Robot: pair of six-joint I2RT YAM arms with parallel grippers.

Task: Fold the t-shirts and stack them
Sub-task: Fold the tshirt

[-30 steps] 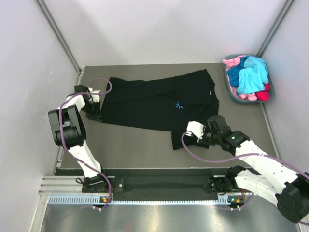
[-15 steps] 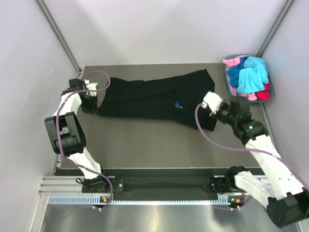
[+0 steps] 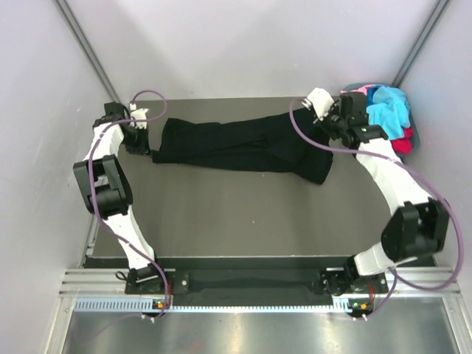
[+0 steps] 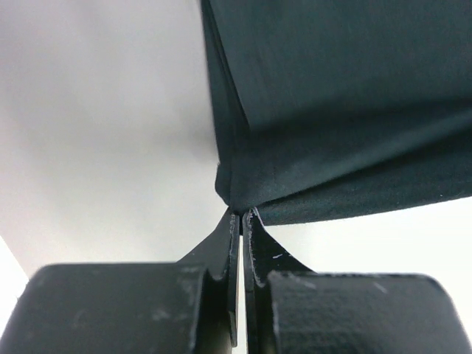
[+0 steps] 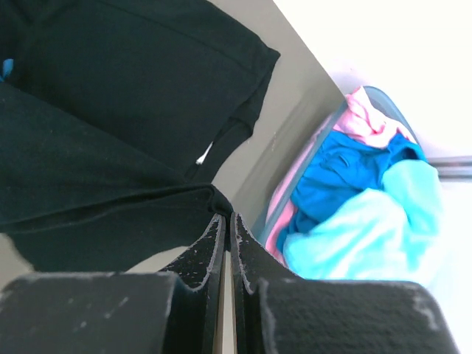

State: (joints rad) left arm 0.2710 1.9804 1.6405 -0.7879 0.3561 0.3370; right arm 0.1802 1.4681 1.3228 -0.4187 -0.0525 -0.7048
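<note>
Now a narrower band — black t-shirt (image 3: 236, 147)

white arm links (image 3: 394, 177), black joints (image 3: 103, 188), looping purple cables (image 3: 151, 94), scuffed black gripper fingers (image 5: 203, 258)

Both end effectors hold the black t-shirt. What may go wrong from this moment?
The left end effector and the right end effector each pinch only a thin edge of the black t-shirt, so it may slip out. The right one is close to the basket and might catch it. One shirt corner sticks out, so the fold may be uneven.
</note>
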